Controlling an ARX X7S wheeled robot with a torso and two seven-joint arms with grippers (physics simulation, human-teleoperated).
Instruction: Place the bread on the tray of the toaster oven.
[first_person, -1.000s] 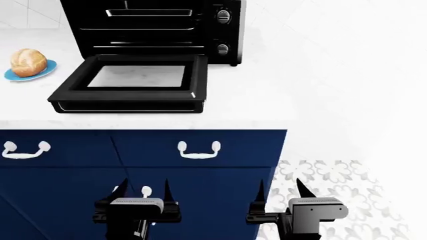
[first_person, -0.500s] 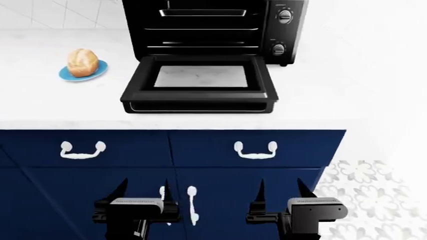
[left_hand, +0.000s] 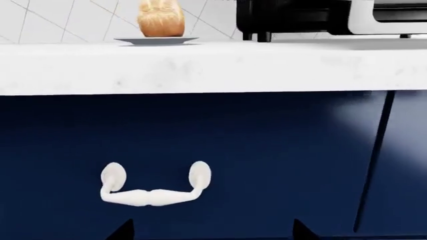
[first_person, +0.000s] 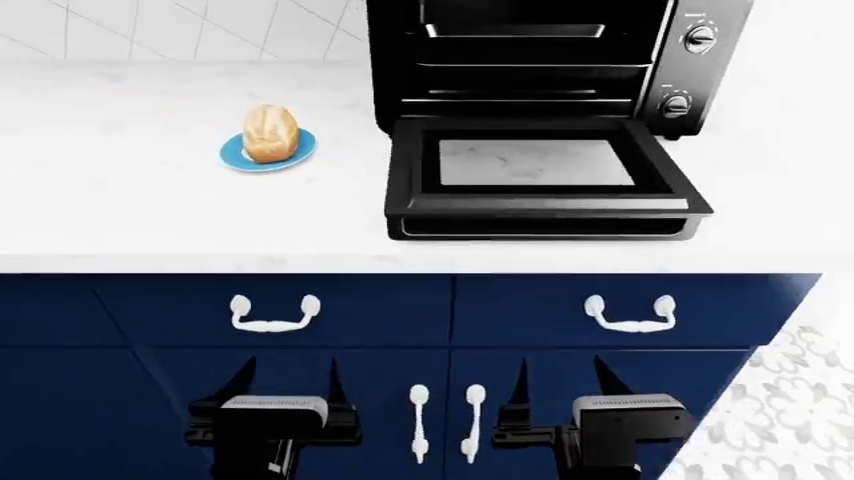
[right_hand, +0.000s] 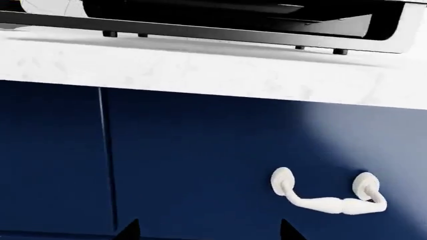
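Observation:
The bread (first_person: 271, 132) sits on a round blue plate (first_person: 238, 155) on the counter, left of the toaster oven (first_person: 687, 75). The oven's glass door (first_person: 547, 205) is folded down flat. Inside the cavity the tray (first_person: 514, 31) shows as a thin shiny-rimmed rectangle. My left gripper (first_person: 287, 372) and right gripper (first_person: 558, 372) are open and empty, low in front of the cabinet, well below the counter. The left wrist view (left_hand: 212, 231) shows the bread (left_hand: 161, 18) beyond the counter edge. The right wrist view (right_hand: 209, 231) shows the oven's underside (right_hand: 200, 22).
A white marble counter (first_person: 120, 200) tops navy cabinets (first_person: 400, 310) with white handles (first_person: 274, 315), (first_person: 627, 315). Two vertical door handles (first_person: 447, 420) hang between my grippers. A tiled wall is behind and a patterned floor (first_person: 787, 400) at right.
The scene has slid right in the head view, so I have moved left along the counter. The bread is now nearer the view's middle. Both grippers stay open and unmoved.

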